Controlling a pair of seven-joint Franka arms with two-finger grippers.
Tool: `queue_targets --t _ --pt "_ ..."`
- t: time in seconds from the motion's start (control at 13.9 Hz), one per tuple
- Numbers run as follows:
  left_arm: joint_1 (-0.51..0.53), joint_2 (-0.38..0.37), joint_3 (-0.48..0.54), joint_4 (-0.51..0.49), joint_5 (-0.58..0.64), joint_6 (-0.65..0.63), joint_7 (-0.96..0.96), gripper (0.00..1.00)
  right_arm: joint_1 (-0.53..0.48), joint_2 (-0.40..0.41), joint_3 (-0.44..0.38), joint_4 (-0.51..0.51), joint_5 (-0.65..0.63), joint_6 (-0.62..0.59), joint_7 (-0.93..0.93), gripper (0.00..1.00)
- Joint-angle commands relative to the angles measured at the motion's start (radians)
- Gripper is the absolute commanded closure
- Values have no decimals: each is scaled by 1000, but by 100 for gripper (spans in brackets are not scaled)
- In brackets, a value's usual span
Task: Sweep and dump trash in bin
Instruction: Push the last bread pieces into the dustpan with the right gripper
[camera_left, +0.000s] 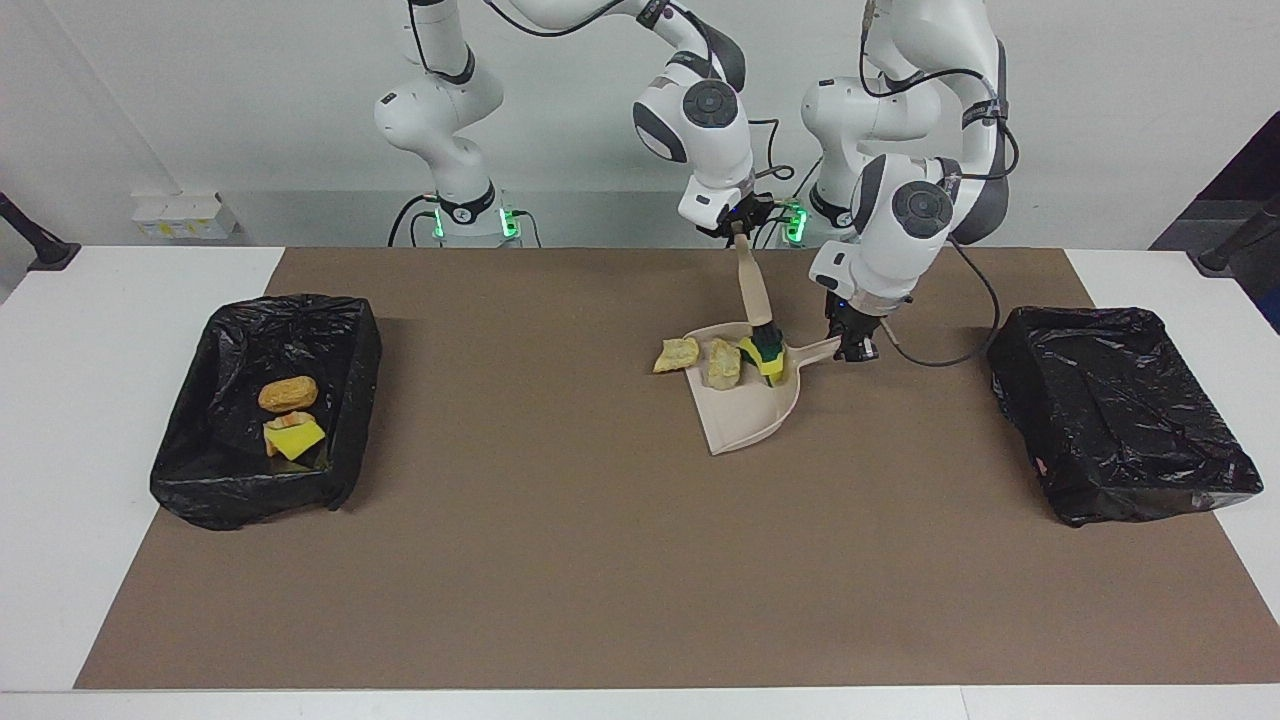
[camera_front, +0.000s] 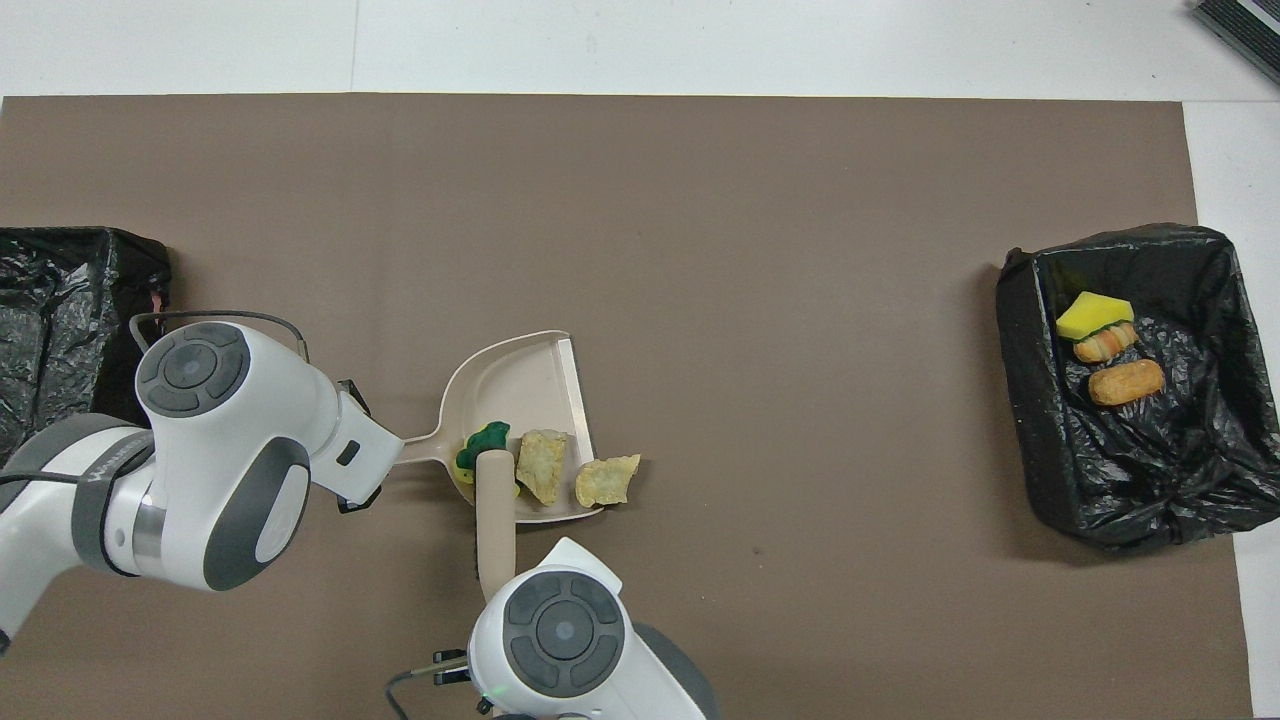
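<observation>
My left gripper (camera_left: 853, 347) is shut on the handle of the beige dustpan (camera_left: 748, 415), which lies flat on the brown mat (camera_left: 560, 560). My right gripper (camera_left: 738, 228) is shut on the top of the brush (camera_left: 755, 292). Its black bristles press a green-yellow sponge piece (camera_left: 764, 362) against the pan's back wall. A tan lump (camera_left: 722, 364) lies in the pan, and another tan lump (camera_left: 677, 354) sits on the mat at the pan's lip. In the overhead view the brush handle (camera_front: 494, 515) covers part of the sponge piece (camera_front: 484, 440).
A black-lined bin (camera_left: 225, 330) at the right arm's end holds a bread-like lump (camera_left: 288, 393), a yellow sponge piece (camera_left: 297, 439) and a small orange scrap. A second black-lined bin (camera_left: 1120, 400) stands at the left arm's end, beside the left arm.
</observation>
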Motion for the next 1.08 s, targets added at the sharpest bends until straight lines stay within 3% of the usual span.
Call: queue_targets --t 0.0,0.43,0.72,1.01 --pt "-3 -37 3 -39 -10 11 12 100 -22 -43 -2 -12 -13 -85 -10 100" --pt "-3 -37 3 -39 -10 11 12 100 -152 -50 0 -67 -192 -148 -141 100" --pt "-3 -37 3 -39 -10 17 12 100 -233 -50 0 -86 -255 -191 -152 100" --pt "-3 -37 3 -39 -10 20 12 100 -280 -47 0 -168 -317 -188 -194 100"
